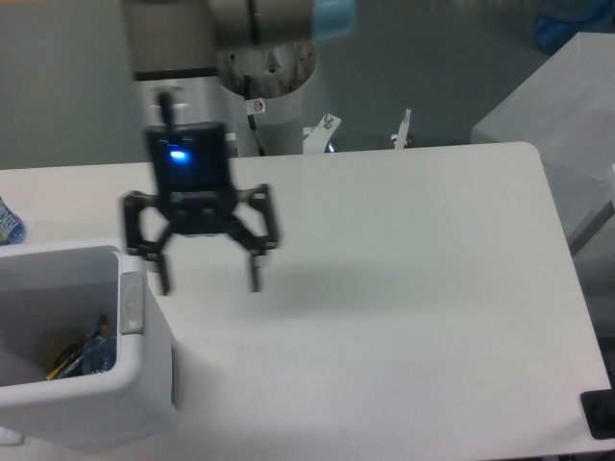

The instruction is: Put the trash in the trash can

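Note:
The white trash can [144, 384] stands at the lower left, with a grey oblong tab [130, 303] on its right rim. Inside it lie the blue-orange snack bag [99, 351] and the yellow-blue wrapper [63, 363]. My gripper [209, 279] hangs open and empty above the table, just right of the can's upper right corner. It looks blurred. The crushed plastic bottle is not visible in the can or on the table.
A small blue-green object [8, 223] sits at the left edge of the white table [404, 288]. The robot base [269, 106] and metal clamps [404, 130] stand at the table's far edge. A grey box [557, 106] is at the right.

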### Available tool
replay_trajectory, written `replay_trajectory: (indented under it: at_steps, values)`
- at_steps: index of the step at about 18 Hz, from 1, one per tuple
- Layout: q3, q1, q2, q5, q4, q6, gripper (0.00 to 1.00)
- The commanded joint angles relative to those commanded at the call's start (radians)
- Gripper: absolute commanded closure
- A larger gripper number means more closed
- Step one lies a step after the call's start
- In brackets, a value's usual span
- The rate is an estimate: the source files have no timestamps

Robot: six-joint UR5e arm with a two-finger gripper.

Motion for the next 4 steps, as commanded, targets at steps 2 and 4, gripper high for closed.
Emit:
replay_trajectory:
  at_steps: [2, 4]
  values:
    - [-0.003, 0.015, 0.002, 0.04, -0.038, 0.028, 0.0]
    - [-0.003, 0.02, 0.002, 0.052, -0.049, 0.069, 0.0]
